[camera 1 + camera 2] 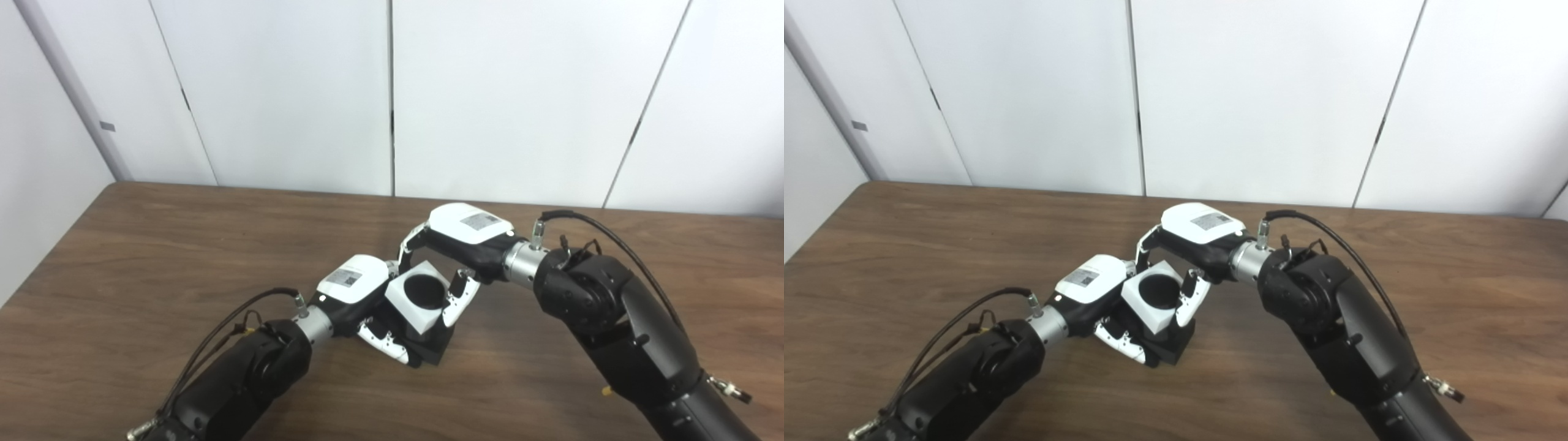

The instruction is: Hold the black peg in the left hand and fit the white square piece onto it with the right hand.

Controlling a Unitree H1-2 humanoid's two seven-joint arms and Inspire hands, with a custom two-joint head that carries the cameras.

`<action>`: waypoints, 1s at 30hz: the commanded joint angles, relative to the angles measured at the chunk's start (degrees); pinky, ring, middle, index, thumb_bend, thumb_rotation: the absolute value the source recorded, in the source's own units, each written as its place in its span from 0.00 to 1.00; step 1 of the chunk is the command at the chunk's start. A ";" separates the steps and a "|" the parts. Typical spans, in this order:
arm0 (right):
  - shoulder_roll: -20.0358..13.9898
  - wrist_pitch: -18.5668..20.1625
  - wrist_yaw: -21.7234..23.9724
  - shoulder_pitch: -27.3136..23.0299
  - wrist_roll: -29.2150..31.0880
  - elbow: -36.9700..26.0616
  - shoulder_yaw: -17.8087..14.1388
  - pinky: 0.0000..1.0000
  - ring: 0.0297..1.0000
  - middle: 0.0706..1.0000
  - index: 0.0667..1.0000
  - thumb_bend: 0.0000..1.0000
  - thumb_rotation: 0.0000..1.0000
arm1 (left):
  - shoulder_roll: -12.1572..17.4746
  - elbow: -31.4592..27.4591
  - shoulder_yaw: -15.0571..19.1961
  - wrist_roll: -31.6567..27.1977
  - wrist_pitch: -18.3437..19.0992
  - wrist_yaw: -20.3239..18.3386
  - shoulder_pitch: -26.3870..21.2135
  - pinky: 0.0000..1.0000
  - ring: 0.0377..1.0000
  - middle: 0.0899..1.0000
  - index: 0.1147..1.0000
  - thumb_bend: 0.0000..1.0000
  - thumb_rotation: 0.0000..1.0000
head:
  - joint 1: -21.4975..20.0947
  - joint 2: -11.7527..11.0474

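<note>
My forearms enter at bottom edge, nearest camera. Left hand just below frame centre, fingers curled around black peg, whose base touches counter. Right hand comes from right, fingers pinching white square piece from both sides. Piece sits tilted atop peg, round dark hole facing up. Whether fully seated, cannot tell. White wall panels fill upper frame.

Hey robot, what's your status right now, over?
Left hand shut on black peg piece. Right hand shut on white square piece, set over the black piece, tilted. Nothing in the way.
</note>
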 commanded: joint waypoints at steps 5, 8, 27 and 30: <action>-1.60 2.05 4.10 -3.33 -0.87 -1.67 0.82 0.88 0.82 0.74 0.45 0.52 0.15 | -0.70 2.17 -3.86 2.76 0.33 -6.28 3.11 0.84 0.88 0.81 0.51 0.93 0.25 | -0.22 -0.01; -1.78 2.63 5.32 -3.43 -0.73 -2.18 0.83 0.86 0.81 0.75 0.60 0.83 0.41 | -0.60 2.30 -3.77 2.89 0.12 -5.91 3.11 0.84 0.88 0.81 0.51 0.92 0.25 | -0.43 0.02; -2.71 4.06 6.70 -3.27 -0.23 -3.24 0.14 0.88 0.83 0.77 0.65 0.88 0.37 | -0.02 2.03 -2.93 2.98 0.53 -5.83 3.09 0.83 0.87 0.80 0.51 0.93 0.25 | -0.80 0.65; -2.83 4.39 5.97 -3.11 0.15 -3.67 -0.85 0.87 0.83 0.77 0.66 0.87 0.35 | -0.03 2.01 -2.96 3.13 0.44 -5.60 3.18 0.83 0.87 0.80 0.51 0.93 0.25 | -0.80 0.65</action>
